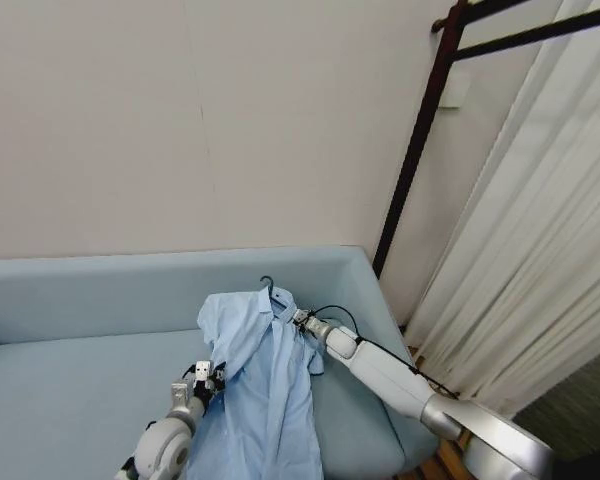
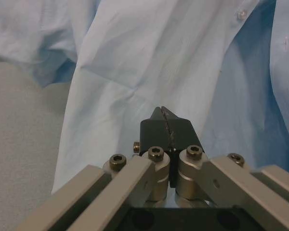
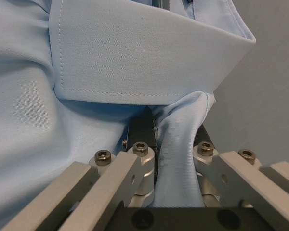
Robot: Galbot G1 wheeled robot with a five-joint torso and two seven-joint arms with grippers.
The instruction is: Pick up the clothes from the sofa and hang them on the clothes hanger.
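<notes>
A light blue shirt (image 1: 265, 395) lies draped over the sofa seat (image 1: 70, 400), with a black hanger hook (image 1: 268, 284) sticking out at its collar. My right gripper (image 1: 300, 320) sits at the collar and is shut on a fold of the shirt (image 3: 180, 144); the collar (image 3: 144, 57) hangs just beyond its dark fingers (image 3: 143, 132). At the shirt's left edge my left gripper (image 1: 209, 376) has its black fingertips (image 2: 159, 126) pressed together and holds nothing, just above the shirt (image 2: 149, 57).
The dark brown clothes rack (image 1: 416, 150) stands behind the sofa's right end, its top bars reaching right. White curtains (image 1: 540, 250) hang to its right. The sofa backrest (image 1: 100, 290) runs along a plain wall.
</notes>
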